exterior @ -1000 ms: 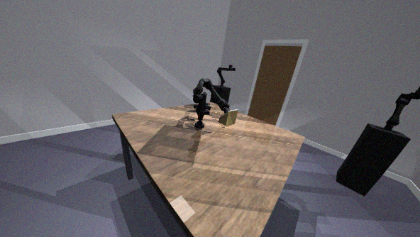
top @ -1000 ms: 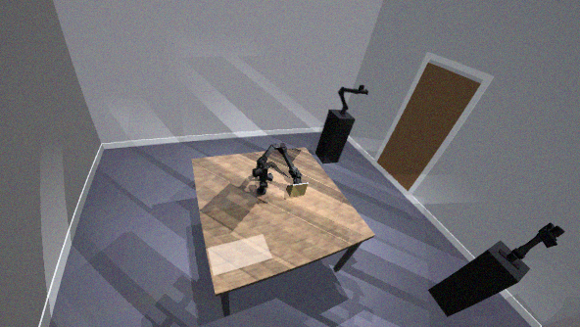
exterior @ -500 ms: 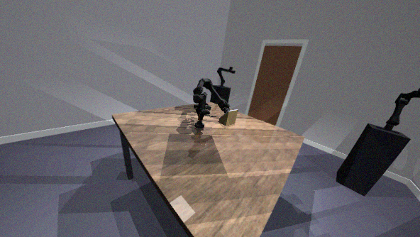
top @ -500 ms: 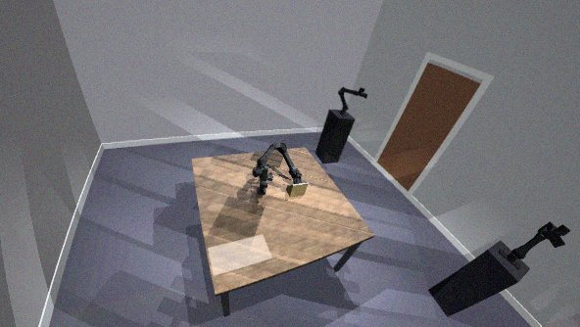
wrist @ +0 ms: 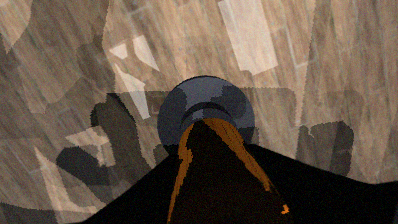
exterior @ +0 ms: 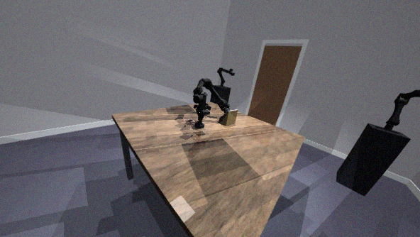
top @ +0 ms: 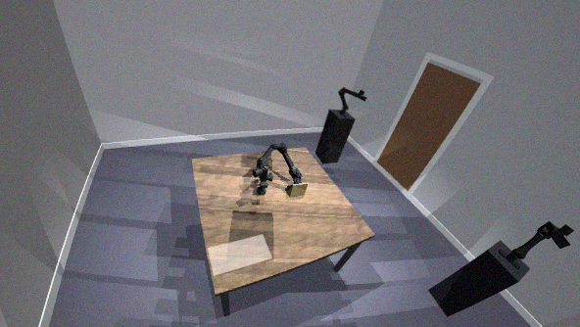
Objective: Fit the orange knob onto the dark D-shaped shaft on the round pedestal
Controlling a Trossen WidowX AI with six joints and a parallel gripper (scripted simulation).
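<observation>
1. Evidently, the black parallel-jaw gripper (top: 263, 185) (exterior: 200, 120) (wrist: 212, 156) is closed on the orange knob (wrist: 235, 142), which is pinched between its fingers.
2. In the wrist view, the knob is seen as orange bands along a very dark middle, its front edge overlapping the round blue-grey pedestal (wrist: 205, 90). A dark curved edge is shown on the pedestal just beyond the knob.
3. The knob is held at the pedestal, but whether it is seated or raised cannot be told. The dark shaft cannot be made out, and the alignment of the flat sides is not shown.
4. In the top and exterior views, the gripper is pointed downward at the pedestal, and the knob is too small and dark to be distinguished.
5. The black jointed arm (top: 289, 159) (exterior: 218, 94) is bent in a high arch over the brown wooden table (top: 318, 215) (exterior: 262, 152) (wrist: 180, 30). A tan, box-like block (top: 297, 190) (exterior: 231, 118) is seen near the foot of the arm.
6. A pale, four-sided patch (top: 240, 255) (exterior: 182, 208) is seen near a table edge, well apart from the gripper.
7. Beyond the table, two tall black plinths (top: 334, 137) (top: 477, 279) (exterior: 220, 94) (exterior: 372, 160) are each topped by another black arm. A brown door (top: 428, 127) (exterior: 274, 81) is framed in white in the grey wall.
</observation>
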